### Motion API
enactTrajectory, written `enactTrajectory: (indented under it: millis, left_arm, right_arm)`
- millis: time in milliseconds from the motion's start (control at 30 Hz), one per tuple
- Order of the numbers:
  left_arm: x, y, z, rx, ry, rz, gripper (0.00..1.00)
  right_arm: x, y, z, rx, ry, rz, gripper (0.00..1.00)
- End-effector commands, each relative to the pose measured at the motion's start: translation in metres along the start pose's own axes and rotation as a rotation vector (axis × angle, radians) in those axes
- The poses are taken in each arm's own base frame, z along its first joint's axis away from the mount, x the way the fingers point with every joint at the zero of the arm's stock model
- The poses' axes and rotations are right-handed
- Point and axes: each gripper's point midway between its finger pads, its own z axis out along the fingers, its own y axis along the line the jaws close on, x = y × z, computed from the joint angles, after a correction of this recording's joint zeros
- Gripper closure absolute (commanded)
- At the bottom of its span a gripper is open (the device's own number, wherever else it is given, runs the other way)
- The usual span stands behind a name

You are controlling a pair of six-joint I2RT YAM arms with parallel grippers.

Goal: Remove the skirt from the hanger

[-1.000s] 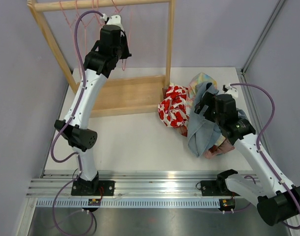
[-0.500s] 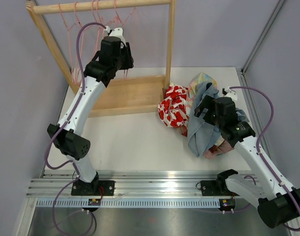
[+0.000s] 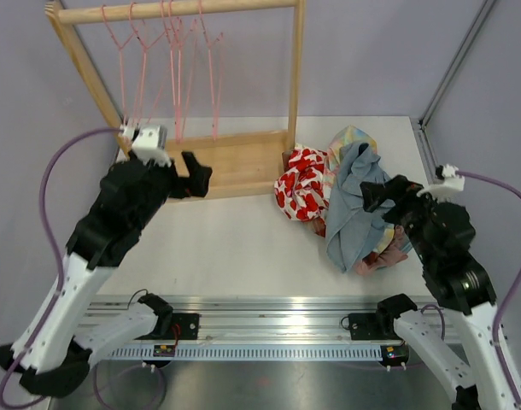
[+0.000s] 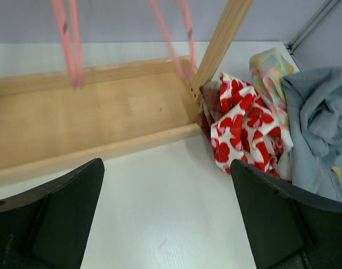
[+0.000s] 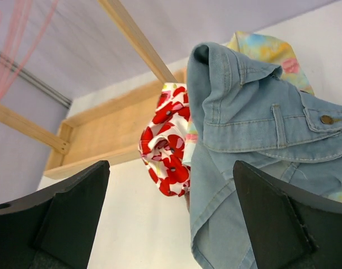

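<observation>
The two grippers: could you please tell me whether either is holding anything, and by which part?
Nothing is held. The left gripper and the right gripper both stand open and empty; the denim garment lies ungripped beyond the right one's fingers.

A wooden rack (image 3: 296,68) stands at the far left of the white table (image 3: 243,248), with 2 upright posts, 1 top bar and a flat wooden base (image 3: 235,162) with a low rim. A blue denim shirt (image 3: 350,213) lies crumpled on the right side of the table, just beside the right post of the rack, and 1 metal button (image 5: 327,119) shows on its pocket. A grey metal rail (image 3: 269,329) runs along the near edge of the table. Pale purple walls (image 3: 371,51) close the scene.
</observation>
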Motion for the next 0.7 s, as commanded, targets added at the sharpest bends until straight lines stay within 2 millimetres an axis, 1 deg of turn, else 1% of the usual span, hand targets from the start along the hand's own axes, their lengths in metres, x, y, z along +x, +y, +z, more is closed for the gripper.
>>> enactTrajectory:
  millis: [0,33,67,100,133,167,200,233,300,333,433,567,633,667]
  left_arm:
    - [0.038,0.024,-0.040,-0.031,-0.052,-0.054,0.01]
    - [0.048,0.029,-0.050,-0.027,-0.064,-0.068,0.01]
    - [0.073,0.039,-0.057,-0.033,-0.051,-0.067,0.01]
    - [0.082,0.045,-0.061,-0.045,-0.048,-0.069,0.01]
    - [0.093,0.052,-0.064,-0.067,-0.034,-0.068,0.01]
    - [0.101,0.056,-0.067,-0.081,-0.018,-0.067,0.01]
    - [0.115,0.064,-0.069,-0.113,0.021,-0.059,0.01]
    - [0.118,0.067,-0.072,-0.122,0.019,-0.065,0.01]
    - [0.115,0.065,-0.075,-0.110,0.003,-0.076,0.01]
    - [0.114,0.065,-0.075,-0.109,-0.005,-0.075,0.01]
    - [0.117,0.070,-0.070,-0.141,0.007,-0.068,0.01]
    - [0.121,0.067,-0.066,-0.132,0.029,-0.059,0.01]
    - [0.121,0.068,-0.067,-0.135,0.028,-0.059,0.01]
    - [0.122,0.069,-0.067,-0.139,0.030,-0.059,0.01]
  right_arm:
    - [0.011,-0.003,-0.022,-0.062,-0.030,0.012,0.00]
    - [0.025,-0.004,-0.025,-0.084,-0.004,0.019,0.00]
    - [0.024,-0.001,-0.038,-0.124,-0.026,0.034,0.01]
    - [0.029,0.000,-0.043,-0.146,-0.020,0.037,0.01]
    - [0.040,-0.001,-0.046,-0.159,0.013,0.040,0.01]
    - [0.040,-0.001,-0.054,-0.174,0.003,0.049,0.01]
    - [0.043,-0.003,-0.057,-0.174,0.008,0.047,0.00]
    - [0.047,-0.006,-0.060,-0.167,0.024,0.045,0.01]
    - [0.042,-0.005,-0.067,-0.177,0.002,0.057,0.01]
    - [0.036,-0.001,-0.073,-0.197,-0.015,0.048,0.01]
    - [0.026,0.000,-0.076,-0.194,-0.040,0.035,0.00]
    - [0.022,-0.007,-0.075,-0.139,-0.042,0.029,0.00]
    - [0.021,-0.007,-0.072,-0.135,-0.046,0.014,0.01]
    - [0.024,-0.004,-0.071,-0.155,-0.030,0.002,0.00]
